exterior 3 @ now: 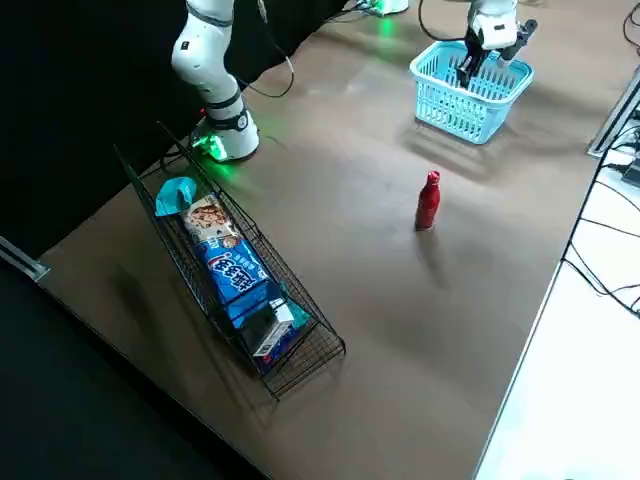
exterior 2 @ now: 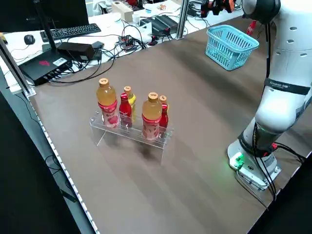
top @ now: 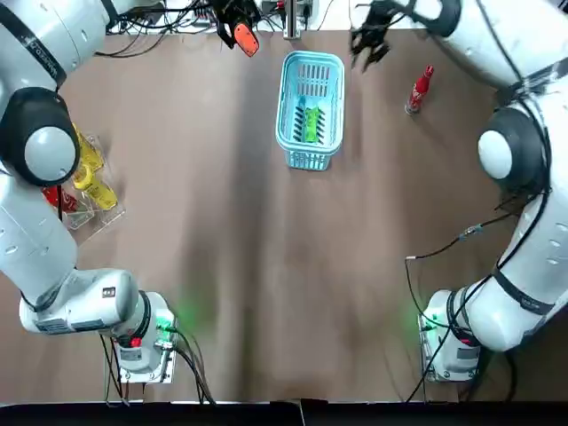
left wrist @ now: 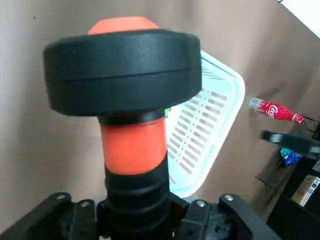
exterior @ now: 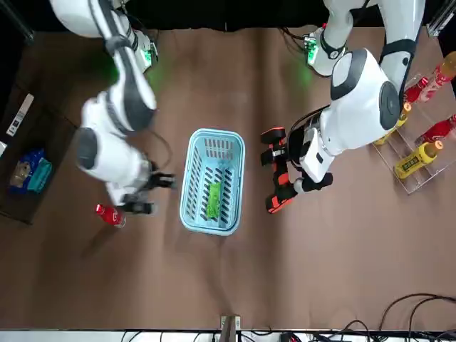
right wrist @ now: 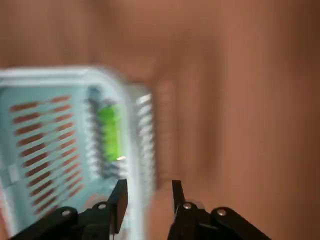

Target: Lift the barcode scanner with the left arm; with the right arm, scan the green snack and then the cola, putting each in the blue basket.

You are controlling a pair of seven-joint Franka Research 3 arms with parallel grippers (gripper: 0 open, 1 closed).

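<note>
Green snack packet point(top: 311, 122) lies in blue slatted basket point(top: 311, 160); left gripper point(left wrist: 139, 210) clamps orange-and-black scanner point(top: 246, 39). Right gripper point(right wrist: 148, 195), jaws seemingly ajar and empty, needs the red cola bottle point(top: 419, 90) at four o'clock.

Left gripper point(left wrist: 135, 202) clamped, right gripper point(right wrist: 148, 192) parted.

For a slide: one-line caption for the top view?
Left gripper holds barcode scanner; green snack in blue basket; open right gripper between it and cola.
</note>
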